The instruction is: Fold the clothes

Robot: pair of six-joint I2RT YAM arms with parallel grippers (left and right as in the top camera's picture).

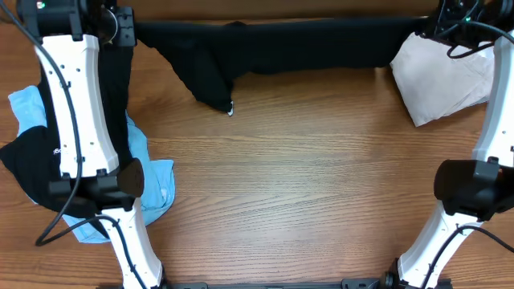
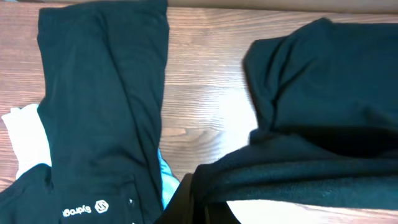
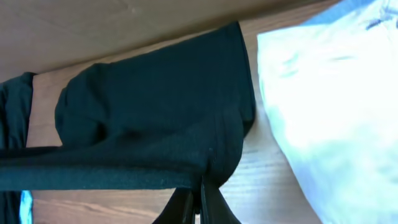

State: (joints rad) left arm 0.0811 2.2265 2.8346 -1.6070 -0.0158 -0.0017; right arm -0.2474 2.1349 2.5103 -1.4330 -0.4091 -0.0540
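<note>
Both arms are working the far side of the table [image 1: 305, 177], and the plain black T-shirt [image 1: 321, 44] is stretching as a long band across the top of the overhead frame, upper left to upper right. The left gripper [image 2: 194, 199] is clamping one end, jaws together on a thin bit of dark cloth at the bottom of the left wrist view. The right gripper [image 3: 200, 198] is pinching the other end, tight on a hemmed edge at the bottom of its own view. Left of centre a loose flap is drooping onto the wood, its white tag [image 1: 230, 108] showing at the tip.

Here is where it is looking risky. That sagging flap is lying creased, so laying the shirt down like this would, I judge, be folding a wrinkle in. The right hold is looking thin, just an edge, and a harder pull could be slipping it free. The white garment [image 1: 446, 76] is sitting just beside the right end, and the lettered black garment [image 2: 99, 124] and the light-blue garment [image 1: 148, 172] are crowding the left side. A low sweep could be dragging either pile along.
</note>
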